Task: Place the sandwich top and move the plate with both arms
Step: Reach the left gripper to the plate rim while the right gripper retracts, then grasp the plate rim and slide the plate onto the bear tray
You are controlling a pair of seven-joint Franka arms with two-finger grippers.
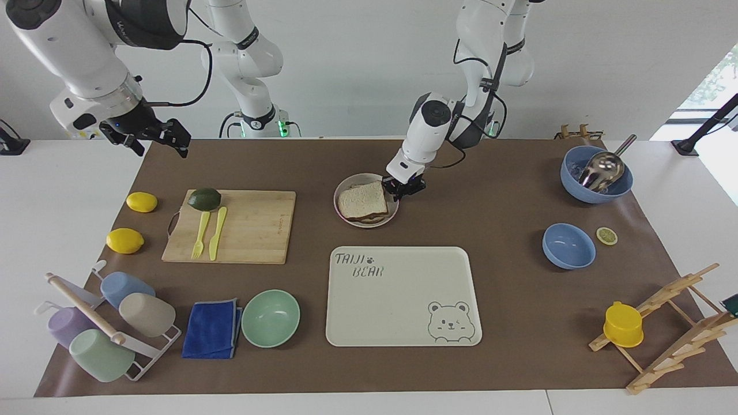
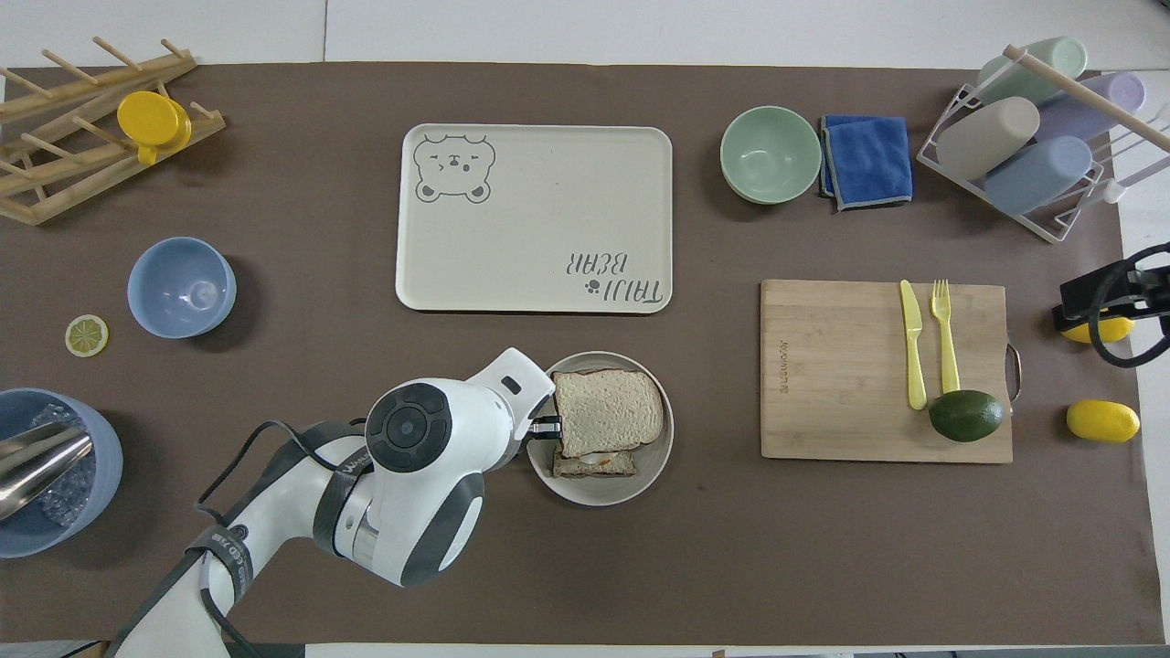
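**Ana:** The sandwich top (image 1: pixel 361 200) sits on the egg slice, on the plate (image 1: pixel 344 187) at the middle of the table (image 1: pixel 507 323). By the facing view's clock, the left gripper (image 1: pixel 405 187) is down at the plate's three o'clock, with its jaws pinched on the rim.

**Ben:** That's a fair hold. I'd judge the plate stiff, light and a bit slick, so a one-sided pinch will tend to tip it. The bread is soft and loose and could slide off. A second grip at nine o'clock should keep the plate level.

**Ana:** The right gripper (image 1: pixel 153 135) waits in the air, jaws spread, over a lemon (image 1: pixel 142 202) at the right arm's end of the table.

**Ben:** And the containers?

**Ana:** The bear tray (image 1: pixel 403 297) at the plate's six o'clock is bare. The green bowl (image 1: pixel 270 318) at about seven looks empty, and so does the small blue bowl (image 1: pixel 568 246) at four. The large blue bowl (image 1: pixel 597 173) at three holds a metal scoop (image 1: pixel 602 167) on what may be ice.

**Ben:** So the plate alone carries food.
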